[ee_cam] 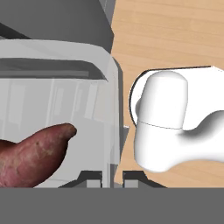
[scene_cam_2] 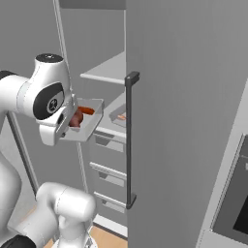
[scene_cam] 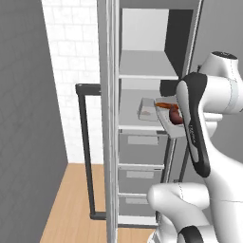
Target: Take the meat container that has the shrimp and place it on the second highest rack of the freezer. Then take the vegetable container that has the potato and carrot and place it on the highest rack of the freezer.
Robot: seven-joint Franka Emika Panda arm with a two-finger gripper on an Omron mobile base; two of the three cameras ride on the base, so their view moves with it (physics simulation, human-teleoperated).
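My gripper (ee_cam: 112,177) is shut on the side wall of the vegetable container (scene_cam: 167,126), a shallow grey tray held in the air. The dark reddish potato (ee_cam: 35,153) and the orange carrot (scene_cam: 166,105) lie in it. The tray (scene_cam_2: 89,127) hangs just outside the open freezer (scene_cam: 142,57), at about the height of the second highest rack (scene_cam: 130,124) and below the highest rack (scene_cam_2: 104,72). The meat container (scene_cam: 146,110) rests on the second highest rack, and a small pink shrimp (scene_cam_2: 121,116) shows in it. In the left base view my forearm hides the hand.
The freezer door (scene_cam_2: 184,97) stands open with its long dark bar handle (scene_cam_2: 129,140) close to the held tray. Grey drawers (scene_cam: 140,175) fill the freezer below the racks. A white brick wall (scene_cam: 76,71) and wood floor (scene_cam: 71,204) lie to the left.
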